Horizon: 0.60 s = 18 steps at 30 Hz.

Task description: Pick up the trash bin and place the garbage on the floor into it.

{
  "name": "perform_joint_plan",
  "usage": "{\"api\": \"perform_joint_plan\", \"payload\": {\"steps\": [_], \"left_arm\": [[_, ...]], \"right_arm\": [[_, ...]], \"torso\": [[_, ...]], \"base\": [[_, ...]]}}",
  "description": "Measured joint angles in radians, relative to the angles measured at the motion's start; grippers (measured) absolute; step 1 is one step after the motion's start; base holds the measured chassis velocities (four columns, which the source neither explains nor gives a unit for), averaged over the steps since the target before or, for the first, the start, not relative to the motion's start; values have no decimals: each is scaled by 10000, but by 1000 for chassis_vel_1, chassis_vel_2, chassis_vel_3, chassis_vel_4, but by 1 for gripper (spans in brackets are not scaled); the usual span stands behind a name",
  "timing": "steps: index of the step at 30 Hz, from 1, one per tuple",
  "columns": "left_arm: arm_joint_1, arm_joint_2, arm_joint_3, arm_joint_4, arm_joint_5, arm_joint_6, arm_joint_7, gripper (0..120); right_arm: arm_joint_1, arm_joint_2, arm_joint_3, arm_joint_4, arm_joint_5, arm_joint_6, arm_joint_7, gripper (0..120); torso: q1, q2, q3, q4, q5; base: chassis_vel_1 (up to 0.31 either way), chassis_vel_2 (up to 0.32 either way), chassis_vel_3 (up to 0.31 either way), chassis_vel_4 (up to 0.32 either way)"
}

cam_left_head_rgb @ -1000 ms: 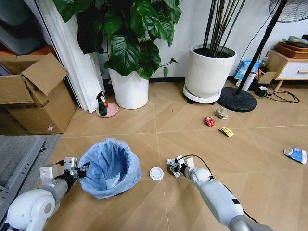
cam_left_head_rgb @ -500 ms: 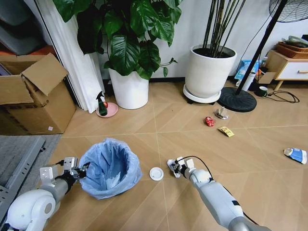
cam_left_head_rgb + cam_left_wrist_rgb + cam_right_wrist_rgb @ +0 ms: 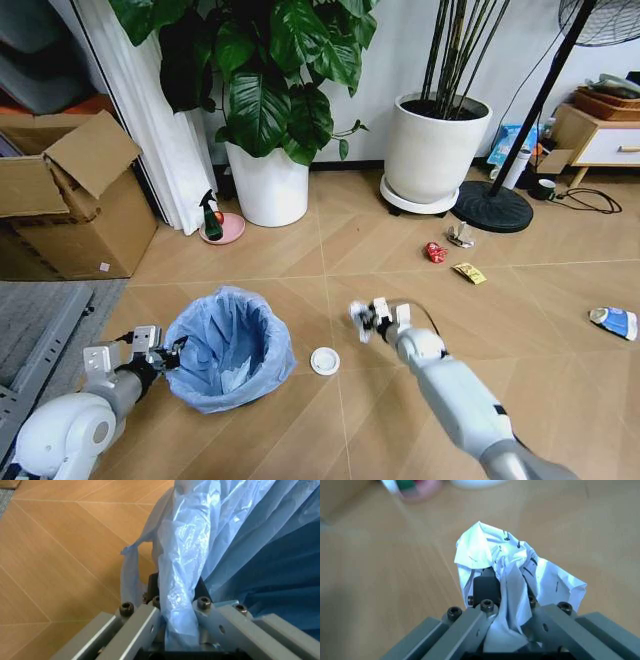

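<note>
A light wooden floor laid in angled planks runs to a pale wall. Against the wall stand two big white plant pots: one with broad green leaves, one with tall dark stems. An open brown cardboard box sits at the left beside a white curtain. At the right are a black round fan base and a low wooden cabinet.
</note>
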<state>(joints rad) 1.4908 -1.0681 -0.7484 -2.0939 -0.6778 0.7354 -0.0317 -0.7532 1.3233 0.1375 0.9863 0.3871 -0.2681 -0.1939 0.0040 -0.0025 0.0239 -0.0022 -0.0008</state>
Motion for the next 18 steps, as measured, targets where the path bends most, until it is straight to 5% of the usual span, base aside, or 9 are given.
{"api": "perform_joint_plan", "payload": {"steps": [4, 6, 8, 18], "left_arm": [[10, 1, -4, -19, 0, 0, -3, 0], [63, -13, -22, -24, 40, -1, 1, 0], [53, -21, -6, -22, 45, 0, 4, 0], [52, -75, 61, 23, 69, -1, -29, 0]], "right_arm": [[293, -189, -157, 642, 510, -9, 8, 0], [1137, -770, -1190, 3069, 2099, -372, 243, 0], [1449, -1030, -1764, 4032, 2838, -538, 270, 0], [2378, -1504, -3975, 6971, 5252, -780, 194, 0]], "torso": [[1, 0, 1, -1, -1], [0, 0, 0, 0, -1], [0, 0, 0, 1, -1], [0, 0, 0, -1, -2]], "base": [[0, 0, 0, 0], [0, 0, 0, 0], [0, 0, 0, 0], [0, 0, 0, 0]]}}
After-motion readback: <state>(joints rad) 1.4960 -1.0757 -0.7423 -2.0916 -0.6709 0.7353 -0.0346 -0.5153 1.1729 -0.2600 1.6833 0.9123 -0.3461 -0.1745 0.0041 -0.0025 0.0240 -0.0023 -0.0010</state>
